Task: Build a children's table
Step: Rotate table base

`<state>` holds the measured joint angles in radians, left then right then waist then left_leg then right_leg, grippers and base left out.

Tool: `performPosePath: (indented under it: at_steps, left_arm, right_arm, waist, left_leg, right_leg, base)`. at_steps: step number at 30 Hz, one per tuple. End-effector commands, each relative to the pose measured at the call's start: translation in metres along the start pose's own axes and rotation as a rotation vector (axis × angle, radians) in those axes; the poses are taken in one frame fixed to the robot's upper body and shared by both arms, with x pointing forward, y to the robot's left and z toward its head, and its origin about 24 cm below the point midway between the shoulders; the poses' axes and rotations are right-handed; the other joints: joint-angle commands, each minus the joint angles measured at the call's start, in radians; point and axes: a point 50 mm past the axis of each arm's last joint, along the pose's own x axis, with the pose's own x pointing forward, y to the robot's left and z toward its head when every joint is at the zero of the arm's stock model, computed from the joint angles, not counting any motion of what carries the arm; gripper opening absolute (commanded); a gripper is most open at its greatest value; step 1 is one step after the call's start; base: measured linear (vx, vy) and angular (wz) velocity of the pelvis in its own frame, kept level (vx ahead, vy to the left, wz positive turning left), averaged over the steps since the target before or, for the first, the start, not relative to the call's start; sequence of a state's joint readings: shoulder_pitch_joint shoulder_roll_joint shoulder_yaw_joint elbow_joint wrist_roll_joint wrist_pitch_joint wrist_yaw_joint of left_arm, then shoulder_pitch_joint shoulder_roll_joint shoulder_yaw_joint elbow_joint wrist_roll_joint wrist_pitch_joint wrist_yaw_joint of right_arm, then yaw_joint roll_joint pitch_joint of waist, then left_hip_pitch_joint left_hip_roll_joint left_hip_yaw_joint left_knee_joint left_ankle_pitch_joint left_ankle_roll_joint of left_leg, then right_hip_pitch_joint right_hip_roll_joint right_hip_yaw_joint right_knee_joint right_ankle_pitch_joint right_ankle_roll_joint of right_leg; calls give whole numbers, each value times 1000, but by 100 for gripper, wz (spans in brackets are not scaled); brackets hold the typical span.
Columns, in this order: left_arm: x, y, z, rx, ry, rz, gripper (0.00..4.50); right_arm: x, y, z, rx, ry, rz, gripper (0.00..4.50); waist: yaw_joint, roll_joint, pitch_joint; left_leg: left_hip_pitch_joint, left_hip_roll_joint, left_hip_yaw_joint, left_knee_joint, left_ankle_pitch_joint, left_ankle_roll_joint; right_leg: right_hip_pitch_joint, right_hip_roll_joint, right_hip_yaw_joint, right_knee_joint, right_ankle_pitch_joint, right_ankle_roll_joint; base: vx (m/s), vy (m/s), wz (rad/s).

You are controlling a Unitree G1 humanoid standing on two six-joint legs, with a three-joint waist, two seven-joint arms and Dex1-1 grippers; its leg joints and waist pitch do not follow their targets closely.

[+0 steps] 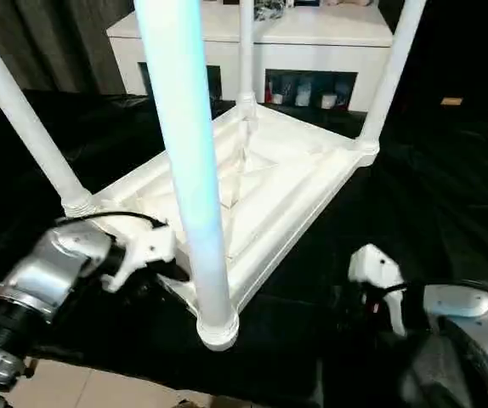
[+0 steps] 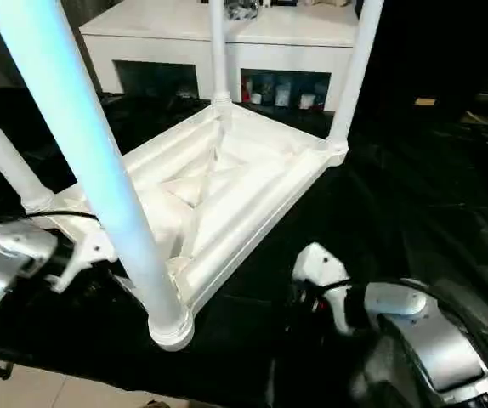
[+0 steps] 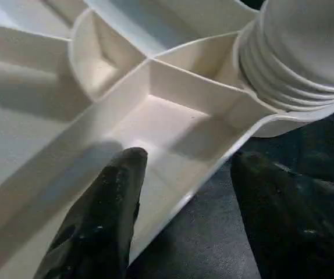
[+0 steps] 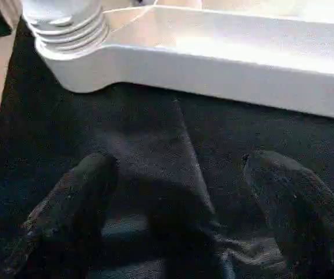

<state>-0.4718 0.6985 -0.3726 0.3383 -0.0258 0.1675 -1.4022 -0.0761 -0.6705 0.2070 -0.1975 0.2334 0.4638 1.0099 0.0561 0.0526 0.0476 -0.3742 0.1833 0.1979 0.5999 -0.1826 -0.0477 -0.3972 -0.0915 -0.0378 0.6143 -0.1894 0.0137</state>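
Left eye view: the children's table (image 1: 269, 183) is seen upside down on a black cloth (image 1: 431, 195), all four legs (image 1: 189, 161) standing in its corner sockets. The left gripper (image 3: 181, 218) is spread across the tabletop's edge beside the nearest leg, one finger (image 3: 106, 215) inside the ribbed underside, nothing clamped. The right gripper (image 4: 178, 215) is held wide over the cloth, apart from the rim.
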Motion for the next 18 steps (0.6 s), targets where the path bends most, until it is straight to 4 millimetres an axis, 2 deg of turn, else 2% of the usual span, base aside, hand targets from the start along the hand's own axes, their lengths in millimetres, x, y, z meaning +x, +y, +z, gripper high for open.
performPosePath:
  at_steps: [1,2,3,6,13,18]
  left_arm:
    - [1,2,3,17,19,-6,231]
    - [3,2,5,17,14,-15,231]
    - [6,1,7,15,9,-28,207]
    - [7,1,8,5,5,-39,195]
    - [10,0,3,-65,40,-8,150]
    - [13,3,9,-149,-38,91,120]
  right_arm:
    - [-1,1,6,-32,9,5,396]
    - [-1,0,7,-37,10,-3,396]
    - [-1,-5,8,-47,16,-37,396]
    - [0,-7,9,-48,20,-51,396]
    - [2,-5,8,-37,28,-49,396]
    - [1,-8,8,-39,24,-75,396]
  waist:
    - [3,-3,-52]
    - [3,-5,-52]
    - [3,-5,-52]
    - [4,-3,-54]
    - [1,-3,-55]
    - [-7,-7,-50]
  left_leg:
    - [23,44,-28,-87,-366,-16]
    - [23,44,-28,-88,-363,-16]
    - [22,44,-28,-87,-360,-16]
    - [25,44,-27,-87,-351,-16]
    - [17,42,-26,-84,-301,2]
    - [18,41,-26,-84,-323,3]
  right_leg:
    - [30,-50,37,-87,-347,-212]
    - [29,-50,37,-87,-342,-210]
    - [30,-50,37,-86,-337,-211]
    - [28,-49,37,-85,-316,-216]
    - [35,-48,36,-76,-234,-236]
    - [35,-49,35,-83,-284,-233]
  base:
    - [0,0,0]
    - [0,0,0]
    - [0,0,0]
    - [0,0,0]
    - [0,0,0]
    - [0,0,0]
